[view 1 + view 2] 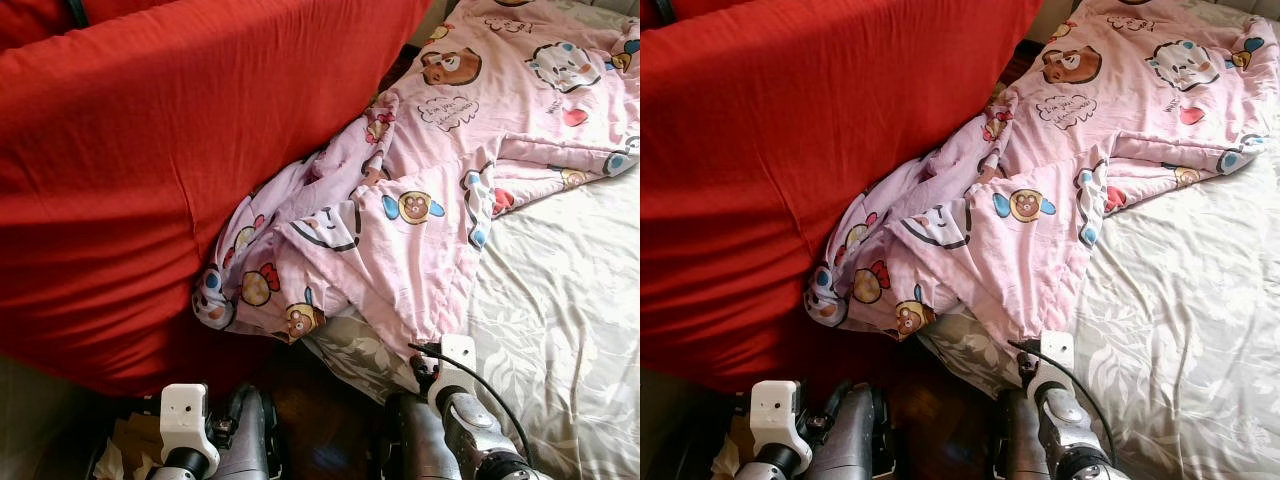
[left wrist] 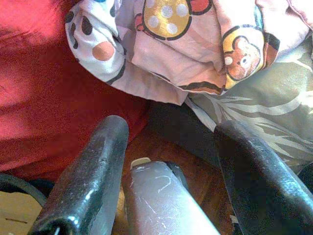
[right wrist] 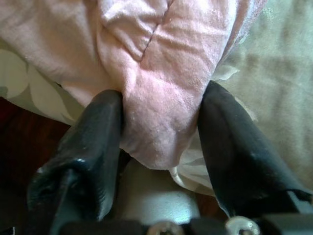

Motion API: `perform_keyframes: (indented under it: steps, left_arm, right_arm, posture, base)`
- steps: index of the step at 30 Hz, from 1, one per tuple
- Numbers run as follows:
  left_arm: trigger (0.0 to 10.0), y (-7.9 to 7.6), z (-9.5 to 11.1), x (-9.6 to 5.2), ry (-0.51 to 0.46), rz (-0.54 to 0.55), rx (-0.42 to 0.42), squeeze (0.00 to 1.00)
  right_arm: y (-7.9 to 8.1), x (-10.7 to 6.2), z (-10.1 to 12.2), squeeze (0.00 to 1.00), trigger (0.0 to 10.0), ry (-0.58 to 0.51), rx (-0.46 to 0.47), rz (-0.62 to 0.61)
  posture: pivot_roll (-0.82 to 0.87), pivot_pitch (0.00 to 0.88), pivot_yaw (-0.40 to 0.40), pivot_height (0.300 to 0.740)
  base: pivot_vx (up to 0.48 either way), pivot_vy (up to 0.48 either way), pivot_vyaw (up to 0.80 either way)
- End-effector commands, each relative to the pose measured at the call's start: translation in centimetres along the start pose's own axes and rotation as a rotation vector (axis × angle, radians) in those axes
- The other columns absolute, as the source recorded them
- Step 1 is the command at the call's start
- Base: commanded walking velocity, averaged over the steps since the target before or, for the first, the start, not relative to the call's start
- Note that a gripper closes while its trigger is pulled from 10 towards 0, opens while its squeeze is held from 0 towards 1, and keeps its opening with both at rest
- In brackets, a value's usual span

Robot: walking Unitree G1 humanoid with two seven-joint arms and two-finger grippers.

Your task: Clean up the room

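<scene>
Right claw [image 3: 161, 122] around a pink blanket [image 3: 166, 78] fold (pale leaf-print sheet [image 3: 274, 63] beneath)

Strong daylight falls across the pink quilt [image 1: 470, 150] and the pale leaf-print sheet [image 1: 570, 300], washing out the sheet's far edge beside the quilt. The red cover [image 1: 130, 170] next to the quilt glows saturated, its folds casting soft shadows. Below the quilt's hanging corner, the wooden floor [image 1: 320, 420] sits in deep shade. Head views are sharp. In the wrist views, the near black fingers [image 2: 88, 181] blur, with glints on their surfaces.
</scene>
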State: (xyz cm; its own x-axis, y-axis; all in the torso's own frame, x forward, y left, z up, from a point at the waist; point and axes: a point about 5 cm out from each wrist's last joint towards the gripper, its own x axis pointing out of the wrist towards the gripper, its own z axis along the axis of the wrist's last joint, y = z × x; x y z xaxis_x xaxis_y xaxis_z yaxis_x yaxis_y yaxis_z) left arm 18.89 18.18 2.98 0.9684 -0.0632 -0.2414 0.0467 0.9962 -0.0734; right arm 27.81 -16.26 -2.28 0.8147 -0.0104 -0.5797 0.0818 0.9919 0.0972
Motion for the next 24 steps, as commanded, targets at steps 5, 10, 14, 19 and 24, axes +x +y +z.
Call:
perform_keyframes:
  steps: [5,10,14,19,24]
  left_arm:
    - [10.0,0.1,-0.8,-0.3,0.032,0.013,-0.01,0.0]
    - [10.0,0.1,-1.2,0.2,0.038,0.015,-0.015,0.0]
    - [10.0,0.5,-2.7,1.1,0.094,0.027,-0.031,0.0]
    - [10.0,1.4,-3.7,3.4,0.145,0.071,-0.046,0.0]
    - [10.0,1.4,-4.0,4.8,0.163,0.08,-0.049,0.0]
  right_arm:
    - [-0.3,-0.5,-1.8,0.0,0.0,0.057,-0.003,0.004]
    - [-0.8,-0.6,-2.0,0.0,0.0,0.044,-0.017,-0.012]
    - [-1.1,-0.9,-2.2,0.0,0.0,0.01,-0.019,-0.003]
    - [-2.0,-1.2,-1.9,0.0,0.0,-0.059,-0.014,-0.024]
    - [-3.0,-1.6,-1.6,0.0,0.0,-0.132,0.023,-0.043]
  posture:
    - [0.09,0.243,0.005,0.608]
    - [0.08,0.198,0.014,0.608]
    - [0.06,0.128,0.02,0.608]
    - [0.01,0.016,0.001,0.608]
    - [-0.02,0.0,-0.005,0.608]
  base:
    - [0.0,0.0,0.0]
    - [0.0,0.0,0.0]
    - [0.0,0.0,0.0]
    - [0.0,0.0,0.0]
    - [0.0,0.0,0.0]
